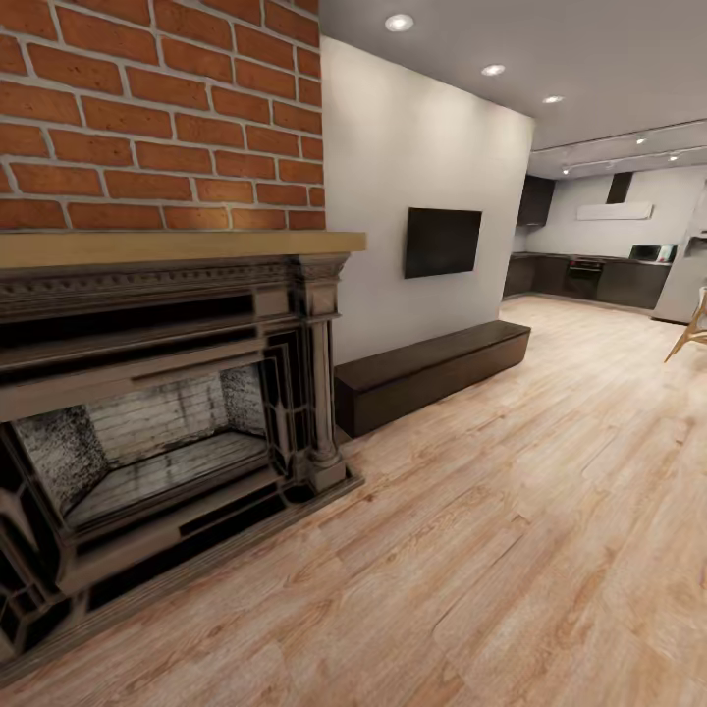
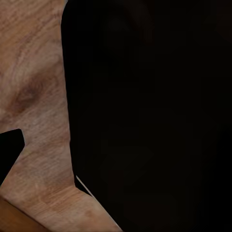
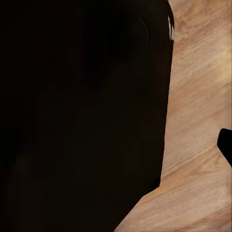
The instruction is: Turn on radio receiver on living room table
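Observation:
The radio receiver and the glass-topped coffee table are out of view. The head view looks across a light wood floor (image 1: 511, 530) toward a fireplace and a distant kitchen. In the left wrist view a large black part of my own body (image 2: 150, 116) blocks most of the picture, with a dark fingertip (image 2: 9, 150) at the edge over the floor. The right wrist view is much the same: black bodywork (image 3: 82, 116) and one dark fingertip (image 3: 225, 145) over floorboards. Whether the jaws are open or shut cannot be told.
A dark ornate fireplace (image 1: 167, 432) under a red brick wall (image 1: 147, 108) stands close on the left. Beyond it are a low dark bench (image 1: 432, 368) and a wall TV (image 1: 442, 241). Dark kitchen counters (image 1: 589, 280) lie far back. A wooden chair leg (image 1: 687, 334) shows at the right edge.

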Motion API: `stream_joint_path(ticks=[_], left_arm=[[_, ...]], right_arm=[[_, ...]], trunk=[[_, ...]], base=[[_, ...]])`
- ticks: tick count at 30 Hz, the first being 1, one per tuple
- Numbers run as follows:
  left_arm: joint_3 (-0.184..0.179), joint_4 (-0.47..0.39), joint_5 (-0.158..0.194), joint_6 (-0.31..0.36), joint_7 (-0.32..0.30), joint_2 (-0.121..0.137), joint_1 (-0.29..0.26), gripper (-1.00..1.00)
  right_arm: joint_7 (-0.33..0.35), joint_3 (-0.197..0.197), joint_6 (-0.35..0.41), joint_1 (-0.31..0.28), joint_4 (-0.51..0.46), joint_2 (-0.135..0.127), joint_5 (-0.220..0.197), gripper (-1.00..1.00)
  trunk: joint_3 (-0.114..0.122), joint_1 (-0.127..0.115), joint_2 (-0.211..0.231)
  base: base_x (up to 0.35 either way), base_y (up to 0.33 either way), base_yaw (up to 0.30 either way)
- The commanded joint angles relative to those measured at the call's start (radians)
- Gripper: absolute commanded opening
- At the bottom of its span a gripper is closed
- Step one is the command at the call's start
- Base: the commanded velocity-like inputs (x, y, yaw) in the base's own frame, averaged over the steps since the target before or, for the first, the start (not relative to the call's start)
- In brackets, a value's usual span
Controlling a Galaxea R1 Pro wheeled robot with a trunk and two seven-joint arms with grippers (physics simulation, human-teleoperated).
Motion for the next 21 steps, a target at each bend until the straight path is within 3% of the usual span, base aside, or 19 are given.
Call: stream_joint_path(ticks=[1,10,14,21], left_arm=[[-0.001,-0.003,0.001,-0.005,-0.001,-0.006,0.006,1.0],[-0.002,-0.003,0.001,-0.007,-0.001,-0.056,0.044,1.0],[-0.001,-0.003,0.001,-0.006,-0.001,-0.078,0.044,1.0],[0.001,-0.002,0.002,-0.006,-0.002,-0.087,0.044,1.0]], right_arm=[[-0.001,0.0,-0.005,-0.006,-0.006,0.006,0.0,1.0],[-0.001,0.0,-0.006,-0.057,-0.008,0.056,0.0,1.0],[-0.001,0.0,-0.006,-0.058,-0.008,0.057,0.0,1.0],[-0.003,0.004,-0.03,-0.058,-0.015,0.051,0.001,1.0]], trunk=[[0.0,0.0,0.0],[0.0,0.0,0.0],[0.0,0.0,0.0],[0.0,0.0,0.0]], base=[[0.0,0.0,0.0],[0.0,0.0,0.0],[0.0,0.0,0.0],[0.0,0.0,0.0]])
